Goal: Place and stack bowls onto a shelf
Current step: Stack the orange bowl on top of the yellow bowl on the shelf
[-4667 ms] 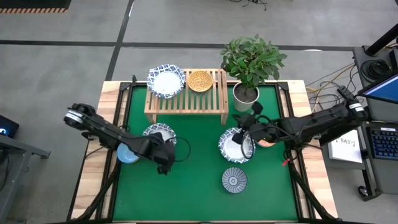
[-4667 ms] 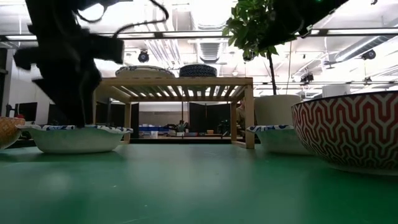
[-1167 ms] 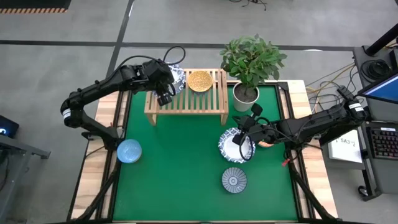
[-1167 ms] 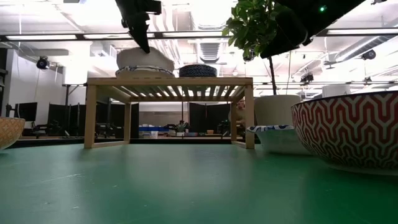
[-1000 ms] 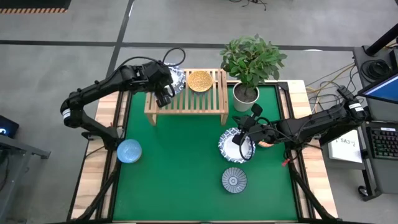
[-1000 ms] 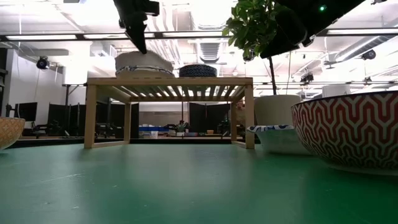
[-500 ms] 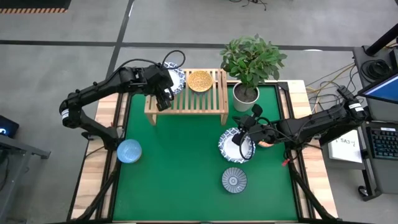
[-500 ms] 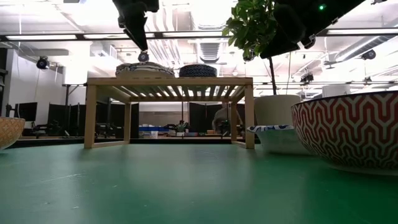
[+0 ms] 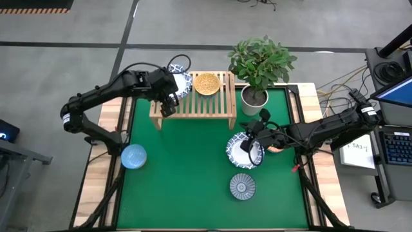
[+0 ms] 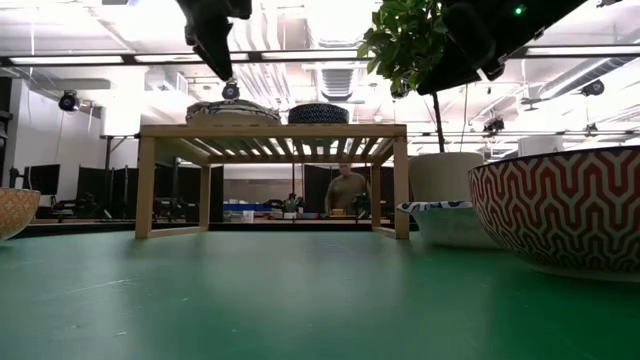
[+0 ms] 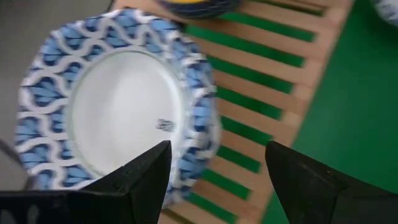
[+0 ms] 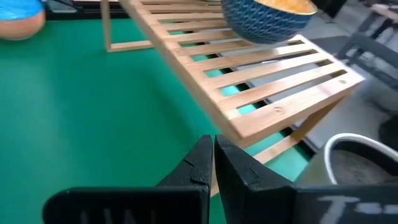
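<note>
We see the left gripper point(image 9: 168, 103), fingers spread and empty, just above the white bowl point(image 11: 118, 106) on the shelf point(image 9: 193, 103); the right gripper point(image 12: 214, 163), fingers pressed together, hovers over another white bowl point(image 9: 244, 149).

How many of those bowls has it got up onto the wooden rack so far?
Done: white blue-rimmed bowls and a mustard-yellow bowl sit on the light-wood slatted shelf. In hand: nothing; the open left gripper hovers beside them. Left: the light-blue bowl, another blue-rimmed bowl under the shut right gripper, and the grey-blue patterned bowl.
</note>
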`<state>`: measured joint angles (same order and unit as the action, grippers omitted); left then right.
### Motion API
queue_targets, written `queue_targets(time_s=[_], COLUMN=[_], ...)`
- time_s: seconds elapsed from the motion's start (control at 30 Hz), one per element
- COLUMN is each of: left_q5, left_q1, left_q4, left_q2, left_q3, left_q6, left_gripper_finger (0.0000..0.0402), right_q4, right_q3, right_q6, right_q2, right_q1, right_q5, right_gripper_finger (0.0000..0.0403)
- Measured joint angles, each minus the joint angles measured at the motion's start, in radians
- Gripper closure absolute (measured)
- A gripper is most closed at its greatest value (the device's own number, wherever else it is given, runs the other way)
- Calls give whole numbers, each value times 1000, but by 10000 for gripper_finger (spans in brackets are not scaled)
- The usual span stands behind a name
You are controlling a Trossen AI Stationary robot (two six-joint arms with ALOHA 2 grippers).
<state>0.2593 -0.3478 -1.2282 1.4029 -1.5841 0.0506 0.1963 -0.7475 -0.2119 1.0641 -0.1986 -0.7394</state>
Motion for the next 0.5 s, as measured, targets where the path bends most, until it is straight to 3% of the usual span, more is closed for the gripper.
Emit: queue_targets(time_s=[0.2,0.5], left_q5=[-15,-16], left_q1=[83,310], left_q4=[104,530], left_q2=[-111,-363], left_q3=[134,521], left_q6=[-49,-146], left_gripper_finger=[159,159], right_q4=[0,-3], right_q3=[0,-33], right_q6=[-36,-148], right_q2=[0,0], right_q1=[0,-14], right_q5=[91,230], right_gripper_finger=[394,394])
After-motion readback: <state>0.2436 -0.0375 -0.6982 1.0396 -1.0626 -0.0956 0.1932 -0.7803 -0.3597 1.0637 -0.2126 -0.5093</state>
